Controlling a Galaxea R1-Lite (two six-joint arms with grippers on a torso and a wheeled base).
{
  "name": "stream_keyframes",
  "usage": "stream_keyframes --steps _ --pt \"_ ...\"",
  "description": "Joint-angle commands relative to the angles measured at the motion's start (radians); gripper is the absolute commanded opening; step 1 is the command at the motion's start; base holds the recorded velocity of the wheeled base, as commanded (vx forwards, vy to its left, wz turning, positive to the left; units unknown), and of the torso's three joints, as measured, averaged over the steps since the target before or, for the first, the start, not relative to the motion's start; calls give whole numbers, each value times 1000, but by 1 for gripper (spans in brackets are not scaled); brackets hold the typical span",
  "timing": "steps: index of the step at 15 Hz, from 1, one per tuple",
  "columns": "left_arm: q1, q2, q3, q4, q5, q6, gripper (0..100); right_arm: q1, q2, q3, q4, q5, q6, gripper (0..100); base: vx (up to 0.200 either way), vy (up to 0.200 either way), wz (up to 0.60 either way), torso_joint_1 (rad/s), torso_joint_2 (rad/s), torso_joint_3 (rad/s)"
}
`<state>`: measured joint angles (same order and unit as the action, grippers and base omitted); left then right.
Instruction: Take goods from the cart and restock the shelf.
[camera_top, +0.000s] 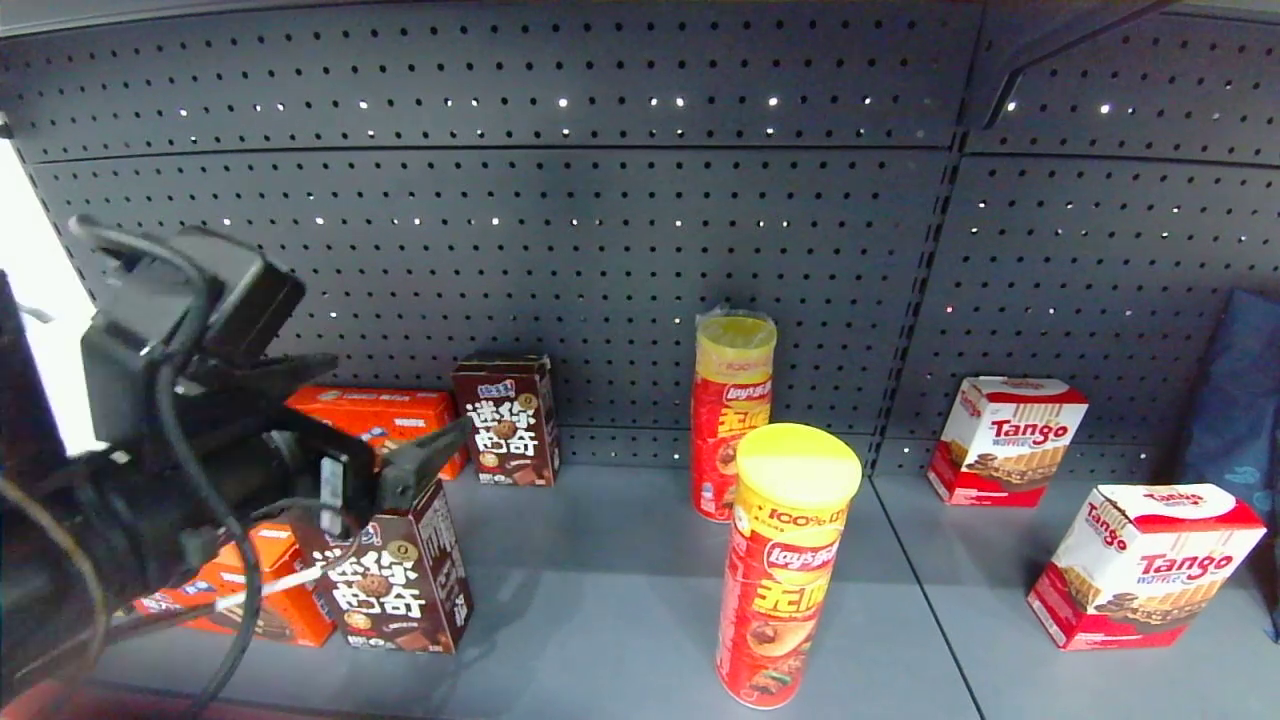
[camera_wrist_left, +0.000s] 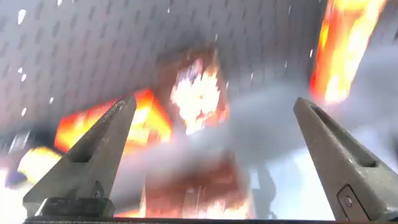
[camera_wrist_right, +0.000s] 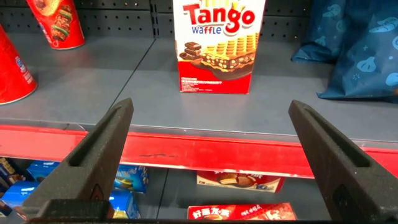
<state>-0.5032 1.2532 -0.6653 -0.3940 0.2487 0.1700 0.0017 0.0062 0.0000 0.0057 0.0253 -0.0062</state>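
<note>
1. Labels: the front brown box (camera_top: 400, 580) has large white characters and cookie pictures on its face. The rear brown box (camera_top: 507, 420) has the same design.
2. Two orange boxes sit at the left end of the shelf (camera_top: 620, 600): the rear orange box (camera_top: 425, 420) lies flat, and the front orange box (camera_top: 270, 590) is partly hidden by the left arm.
3. Mid-shelf there are two upright red chip tubes with yellow lids, the front tube (camera_top: 785, 570) and the rear tube (camera_top: 730, 420). Both have yellow lettering.
4. On the right are two red-and-white waffle boxes printed with waffle pictures, the rear waffle box (camera_top: 1005, 440) and the front waffle box (camera_top: 1140, 565). A blue bag (camera_top: 1235, 400) stands at the far right.
5. A dark pegboard (camera_top: 600, 250) backs the shelf.
6. The left gripper (camera_top: 400, 392) is released, with its jaws spread wide. It hangs just over the top of the front brown box, which stands on the shelf just right of the front orange box. I cannot tell whether it touches the box. The left wrist view is blurred and shows a brown box ahead between the fingers.
7. The right gripper (camera_wrist_right: 211, 107) is also released and spread wide, holding nothing. It sits low in front of the shelf's red edge strip (camera_wrist_right: 205, 149), facing a waffle box.
</note>
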Motion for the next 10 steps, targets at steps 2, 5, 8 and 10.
stream_keyframes --steps 2,5,8,10 --pt "37 -182 107 1 34 8 100 0 1 0 0 4 -3 100 0 0 0 0 0 0" --pt "40 -193 113 -3 61 0 100 6 229 -318 17 -28 23 100 0 0 0 0 0 0" --pt "38 -190 133 -6 63 -1 100 106 555 -595 83 139 17 100 0 0 0 0 0 0" --pt "38 -189 138 -6 61 -1 100 189 712 -635 43 199 -48 100 0 0 0 0 0 0"
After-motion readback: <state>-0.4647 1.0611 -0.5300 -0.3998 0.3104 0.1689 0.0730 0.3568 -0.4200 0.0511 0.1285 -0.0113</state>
